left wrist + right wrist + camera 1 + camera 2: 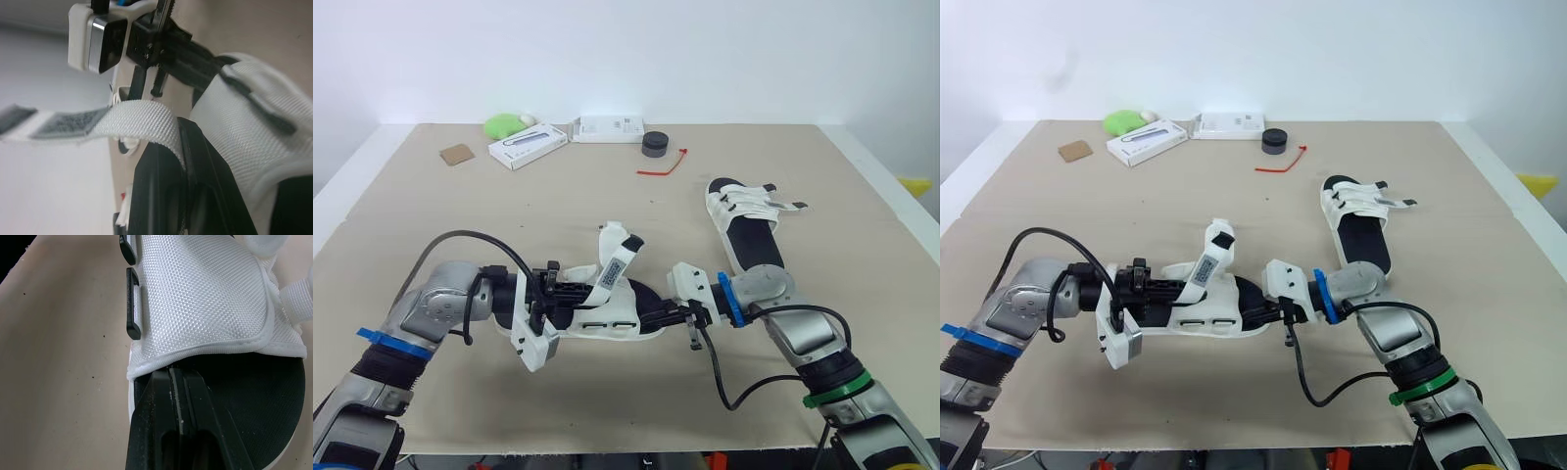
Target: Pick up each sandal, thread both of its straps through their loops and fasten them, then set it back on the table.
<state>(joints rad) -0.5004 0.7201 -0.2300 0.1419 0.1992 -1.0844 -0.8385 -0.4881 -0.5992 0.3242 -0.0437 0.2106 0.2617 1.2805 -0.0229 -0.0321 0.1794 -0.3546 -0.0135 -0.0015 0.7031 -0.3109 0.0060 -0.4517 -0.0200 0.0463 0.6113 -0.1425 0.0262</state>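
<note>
While pinned between both arms over the near middle of the table (460, 225), white sandal (607, 318) level, left gripper (579, 292) clamped on its raised strap (615, 257), right gripper (658, 317) closed tight on the black sole's edge, second sandal (749, 220) flat farther right, well apart.

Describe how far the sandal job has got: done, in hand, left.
Done, seemingly: the far sandal lies on the table with straps across it. In hand: the left gripper and right gripper hold the near sandal, one strap standing loose. Left: thread and fasten its straps, set it down.
</note>
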